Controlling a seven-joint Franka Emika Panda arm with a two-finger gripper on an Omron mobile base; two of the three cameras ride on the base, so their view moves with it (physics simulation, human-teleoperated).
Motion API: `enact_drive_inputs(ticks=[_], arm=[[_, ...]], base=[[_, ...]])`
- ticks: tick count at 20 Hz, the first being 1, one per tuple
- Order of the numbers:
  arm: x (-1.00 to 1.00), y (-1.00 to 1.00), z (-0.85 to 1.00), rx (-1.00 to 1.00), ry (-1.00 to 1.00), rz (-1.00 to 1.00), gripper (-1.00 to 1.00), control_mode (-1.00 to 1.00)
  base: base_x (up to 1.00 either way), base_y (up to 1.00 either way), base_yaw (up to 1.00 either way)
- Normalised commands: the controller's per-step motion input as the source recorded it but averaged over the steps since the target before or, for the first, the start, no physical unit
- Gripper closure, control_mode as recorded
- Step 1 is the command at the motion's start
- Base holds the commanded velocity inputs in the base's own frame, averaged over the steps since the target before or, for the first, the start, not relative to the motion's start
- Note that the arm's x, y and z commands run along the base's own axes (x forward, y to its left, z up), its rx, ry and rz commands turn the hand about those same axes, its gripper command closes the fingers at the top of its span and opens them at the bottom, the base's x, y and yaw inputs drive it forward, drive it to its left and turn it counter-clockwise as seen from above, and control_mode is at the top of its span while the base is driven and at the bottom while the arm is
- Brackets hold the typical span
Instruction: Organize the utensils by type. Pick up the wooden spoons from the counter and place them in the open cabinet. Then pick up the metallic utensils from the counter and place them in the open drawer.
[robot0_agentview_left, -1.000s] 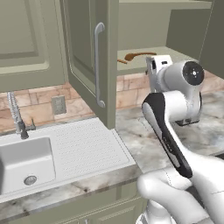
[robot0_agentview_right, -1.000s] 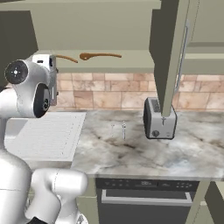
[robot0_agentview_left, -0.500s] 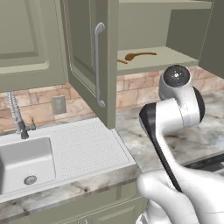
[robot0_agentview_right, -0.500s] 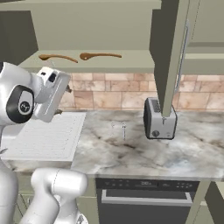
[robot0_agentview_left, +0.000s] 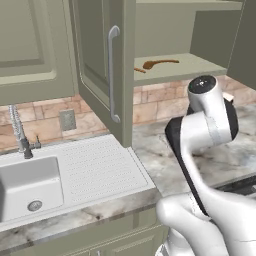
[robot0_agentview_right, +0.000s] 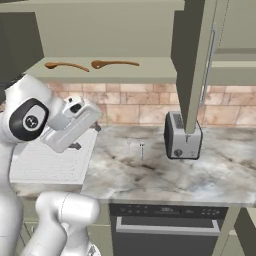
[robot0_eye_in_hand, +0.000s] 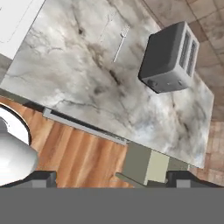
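Well, both wooden spoons (robot0_agentview_right: 66, 66) (robot0_agentview_right: 114, 63) lie flat on the smooth olive shelf of the open cabinet (robot0_agentview_right: 150, 70), side by side but apart, each with a small rounded bowl and a long thin orange-brown handle. The cabinet's tall panelled door (robot0_agentview_left: 102, 75) hangs open, its curved silver bar handle (robot0_agentview_left: 113, 75) catching the light.

Down on the counter (robot0_agentview_right: 150, 172), a glossy grey-beige marble slab with brown veins, the two metallic utensils (robot0_agentview_right: 142, 148) (robot0_agentview_right: 129, 146) lie near each other, thin and pale silver-grey, almost blending into the stone. The hand view picks them out as slim slivers (robot0_eye_in_hand: 121, 43) (robot0_eye_in_hand: 108, 22) beside the boxy brushed-grey toaster (robot0_eye_in_hand: 168, 58) with its two slots.

The gripper (robot0_agentview_right: 89, 111) hangs over the edge of the ribbed white drainboard (robot0_agentview_right: 40, 162), well apart from the cutlery, its jaws spread wide and holding nothing. At the bottom of the hand view, warm wood-plank flooring (robot0_eye_in_hand: 74, 155) shows beneath the counter's front edge.
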Motion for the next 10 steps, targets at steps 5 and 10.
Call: enact_drive_inputs(ticks=[5,10], arm=[[0.06,-0.42,-0.55,0.10,0.09,-0.38,-1.00,-1.00],[0.19,-0.38,-0.73,0.08,-0.05,-0.19,-1.00,-1.00]], base=[[0.00,0.00,0.00],[0.00,0.00,0.00]])
